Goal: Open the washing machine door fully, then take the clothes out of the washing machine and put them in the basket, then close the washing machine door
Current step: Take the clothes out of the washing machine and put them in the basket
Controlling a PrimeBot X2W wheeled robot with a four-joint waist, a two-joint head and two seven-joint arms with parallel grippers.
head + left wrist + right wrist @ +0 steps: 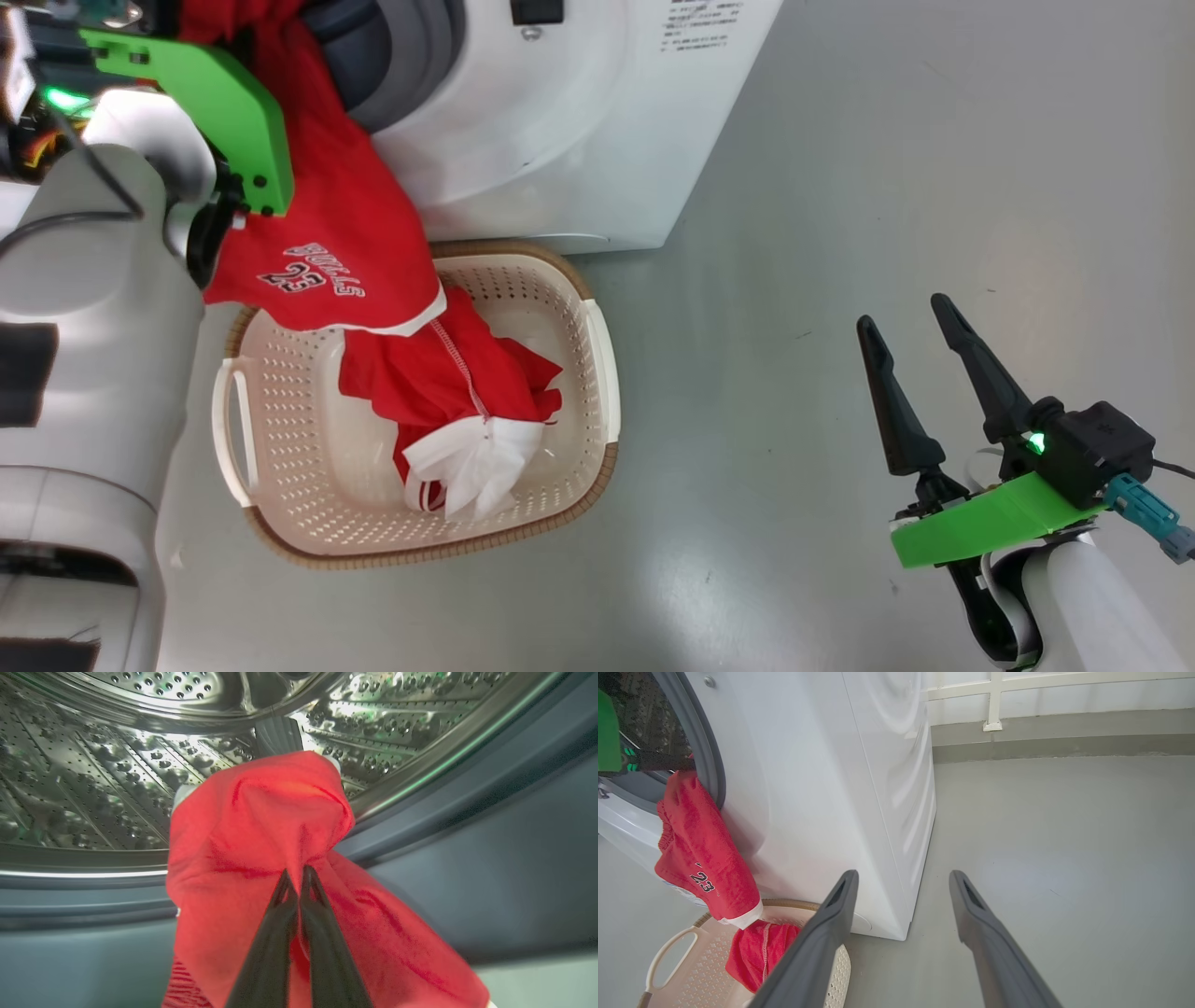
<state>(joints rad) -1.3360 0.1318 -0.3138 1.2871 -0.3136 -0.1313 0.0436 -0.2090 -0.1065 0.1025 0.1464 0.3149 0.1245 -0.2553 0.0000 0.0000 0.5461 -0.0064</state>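
The left gripper (294, 877) is pinched shut on a fold of the red jersey (261, 826) at the mouth of the washing machine (560, 121). In the left wrist view its two dark fingers meet at the tips with the cloth gathered between them. Behind the cloth are the perforated steel drum (93, 788) and the grey rubber gasket (467, 835).

The jersey is bright red, soft and slightly napped. It carries the number 23 and a line of lettering in dark figures with a pale outline, and a white band runs along the hem. It hangs out of the opening, over the gasket lip and down the white front of the machine. Its hem reaches the back rim of the basket (308, 467).

A second red garment (439, 383) lies crumpled inside the basket, towards its right half, just under the jersey's hem. A thin white-and-red stitched line runs down it, and bunched white fabric shows at its near end.

The cream perforated basket, with its brown woven-look rim, stands on the grey floor (840, 187) right against the foot of the machine.

The right gripper (901, 313) hangs well to the right of the basket, above bare floor. Its fingers are spread wide apart and hold nothing.
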